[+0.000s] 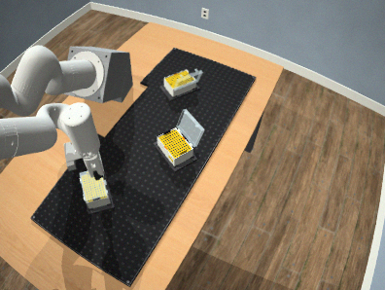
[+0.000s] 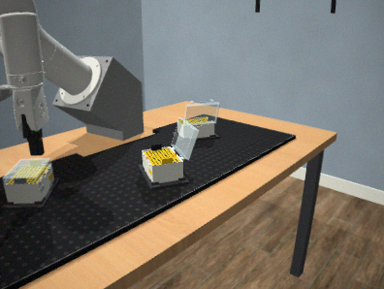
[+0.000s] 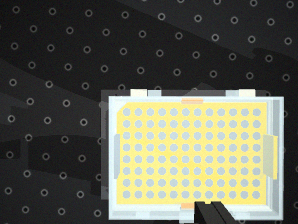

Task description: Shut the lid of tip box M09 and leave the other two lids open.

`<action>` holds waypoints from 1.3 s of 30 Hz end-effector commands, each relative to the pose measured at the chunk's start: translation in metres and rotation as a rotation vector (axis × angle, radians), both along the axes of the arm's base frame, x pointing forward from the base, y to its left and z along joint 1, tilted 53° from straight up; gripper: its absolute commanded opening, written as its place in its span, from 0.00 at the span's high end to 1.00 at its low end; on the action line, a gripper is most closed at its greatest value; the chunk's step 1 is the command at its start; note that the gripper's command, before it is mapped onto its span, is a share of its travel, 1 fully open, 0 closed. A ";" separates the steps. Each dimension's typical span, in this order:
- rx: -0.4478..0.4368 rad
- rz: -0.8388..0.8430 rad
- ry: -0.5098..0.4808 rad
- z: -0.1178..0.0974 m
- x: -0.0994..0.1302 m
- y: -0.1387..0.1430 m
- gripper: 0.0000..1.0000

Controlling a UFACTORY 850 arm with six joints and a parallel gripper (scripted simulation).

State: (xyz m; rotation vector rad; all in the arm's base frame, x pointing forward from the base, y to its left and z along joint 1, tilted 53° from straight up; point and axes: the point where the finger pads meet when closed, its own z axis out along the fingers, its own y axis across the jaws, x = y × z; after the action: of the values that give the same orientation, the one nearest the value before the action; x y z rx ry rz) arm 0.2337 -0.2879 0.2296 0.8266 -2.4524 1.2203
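Exterior view: the tool [image 2: 35,144] (clenched, grasping nothing) hangs above the near tip box's [image 2: 28,181] back edge.

No text, label, number or sign is legible to me in any view; whether the three tip boxes' front walls carry any ID cannot be made out.

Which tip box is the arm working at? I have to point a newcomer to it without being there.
Start at the long black perforated board on the wooden table and follow it to the end farthest from the arm's grey base. The tip box there sits just below the shut gripper. Its clear lid lies flat over the yellow tips, while the two boxes farther along have lids raised.
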 end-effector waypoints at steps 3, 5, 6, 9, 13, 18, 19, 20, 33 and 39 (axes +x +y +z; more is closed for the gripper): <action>0.000 0.000 0.000 0.005 0.000 0.007 1.00; 0.000 0.000 0.000 0.007 0.000 0.009 1.00; 0.000 0.000 0.000 0.008 0.000 0.011 1.00; 0.000 0.000 0.000 0.010 0.000 0.013 1.00; 0.000 0.000 0.000 0.010 0.000 0.013 1.00; 0.000 0.000 0.000 0.010 0.000 0.013 1.00; 0.000 0.000 0.000 0.010 0.000 0.013 1.00; 0.000 0.000 0.000 0.010 0.000 0.013 1.00; 0.000 0.000 0.000 0.010 0.000 0.013 1.00; 0.000 0.000 0.000 0.010 0.000 0.013 1.00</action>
State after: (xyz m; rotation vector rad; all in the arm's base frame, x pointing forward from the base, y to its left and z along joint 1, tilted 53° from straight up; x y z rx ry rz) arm 0.2335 -0.2753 0.2393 0.8264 -2.4518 1.2194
